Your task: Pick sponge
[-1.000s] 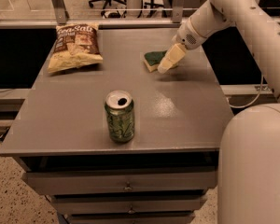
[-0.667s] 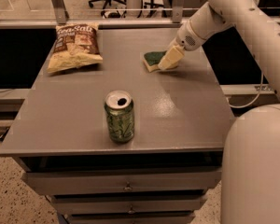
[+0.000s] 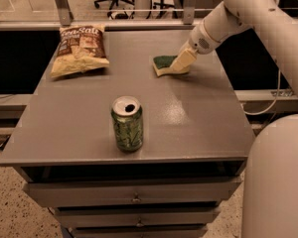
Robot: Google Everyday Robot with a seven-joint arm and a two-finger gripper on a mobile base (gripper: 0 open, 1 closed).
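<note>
Three things sit on the grey rectangular counter (image 3: 203, 123) in my camera view, and I read its top as a clock face with 12 at the far edge. At about 10 o'clock, near the far left corner, a crinkled yellow-and-brown chip bag (image 3: 79, 51) lies flat with its printed face up. Toward 6 o'clock, close to the front edge and a little left of the middle, a green aluminium drink can (image 3: 127, 124) stands upright, its opening showing dark on top. At about 1 o'clock, well apart from both, is the small sponge with a dark green top over pale yellow foam (image 3: 163, 63). It appears to rest on the counter, with its yellow edge facing me. My pale cream gripper (image 3: 183, 61) is down at the sponge's 3 o'clock end, touching or overlapping it from my angle. I cannot tell whether the gripper is apart or clamped on the sponge. The white rounded arm (image 3: 228, 19) runs up from it toward 2 o'clock and off the right of my view. Below the counter top I see grey drawers (image 3: 134, 195) with small handles. At the lower right, the white body of the robot (image 3: 278, 182) fills the corner.
</note>
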